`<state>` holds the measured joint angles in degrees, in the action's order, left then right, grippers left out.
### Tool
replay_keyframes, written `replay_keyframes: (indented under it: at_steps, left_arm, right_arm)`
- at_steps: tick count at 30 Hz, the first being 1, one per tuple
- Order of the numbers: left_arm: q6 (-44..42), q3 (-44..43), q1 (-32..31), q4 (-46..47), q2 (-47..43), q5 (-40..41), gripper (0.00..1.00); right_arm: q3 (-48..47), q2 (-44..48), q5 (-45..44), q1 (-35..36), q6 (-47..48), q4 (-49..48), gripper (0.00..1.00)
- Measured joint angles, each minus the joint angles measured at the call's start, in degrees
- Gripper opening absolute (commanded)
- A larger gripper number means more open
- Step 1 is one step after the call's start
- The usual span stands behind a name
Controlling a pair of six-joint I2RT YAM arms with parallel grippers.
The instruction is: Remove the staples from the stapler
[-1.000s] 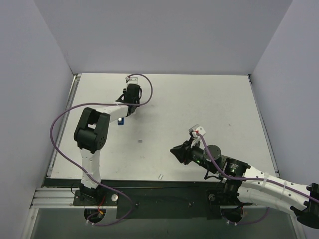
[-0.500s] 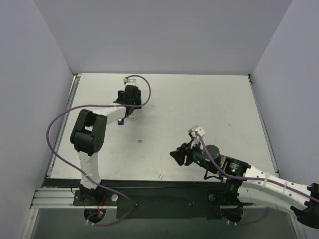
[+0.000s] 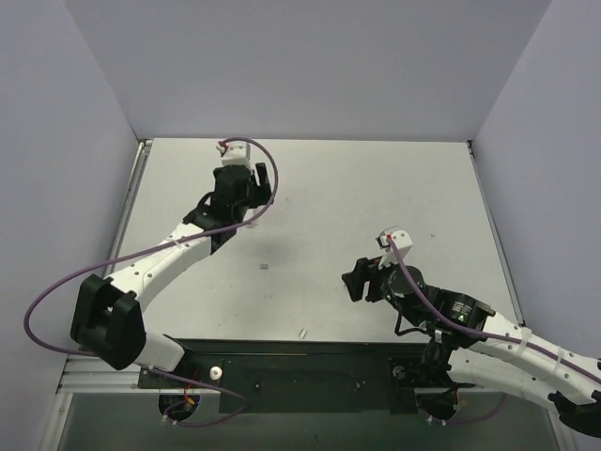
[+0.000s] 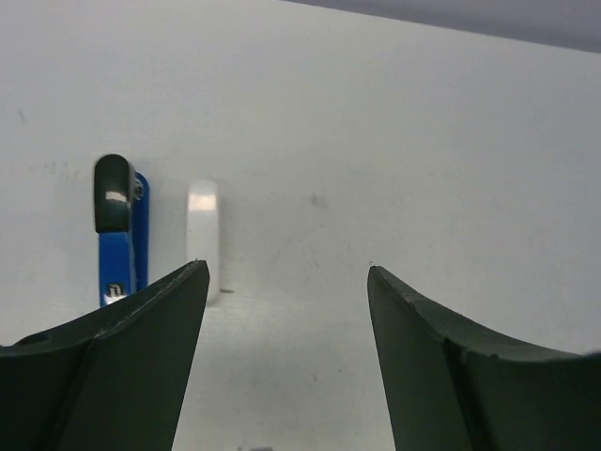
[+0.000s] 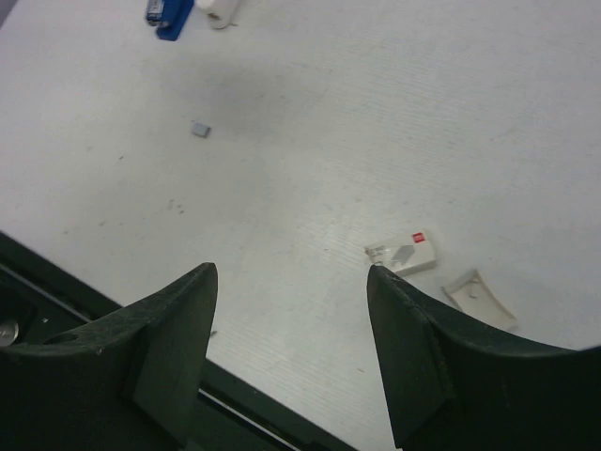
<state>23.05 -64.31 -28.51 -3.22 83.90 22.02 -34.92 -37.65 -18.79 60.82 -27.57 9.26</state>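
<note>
The blue stapler (image 4: pixel 120 246) with its black end (image 4: pixel 112 192) lies on the table, left of and beyond my left fingers. A white bar-shaped piece (image 4: pixel 203 235) lies right beside it. My left gripper (image 4: pixel 285 272) is open and empty, above bare table. In the top view it (image 3: pixel 242 193) hangs at the back left and the stapler is hidden under the arm. A small grey staple bit (image 3: pixel 265 266) lies mid-table and also shows in the right wrist view (image 5: pixel 200 130). My right gripper (image 5: pixel 291 268) is open and empty, far from the stapler (image 5: pixel 169 14).
A small white box with a red mark (image 5: pixel 404 252) and a torn white flap (image 5: pixel 477 293) lie just beyond my right finger. A tiny white bit (image 3: pixel 302 333) lies by the table's front edge. Grey walls close the table in on three sides.
The left arm's elbow has swung down and left, its forearm now covers the stapler in the top view. The right gripper has drawn back to the right.
</note>
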Motion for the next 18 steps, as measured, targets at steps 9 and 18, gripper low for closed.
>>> replay_keyframes:
  at_steps: [9,18]
  left_arm:
    - [2.5,12.4,-17.9,-1.8,-10.4,-1.9,0.76]
    - [6.4,21.5,-35.1,-2.3,-13.9,0.5,0.75]
  right_arm:
    - [-3.1,-5.2,-4.4,-15.4,-7.1,12.2,0.62]
    - [-3.1,-11.7,-2.2,-31.4,-13.1,15.2,0.65]
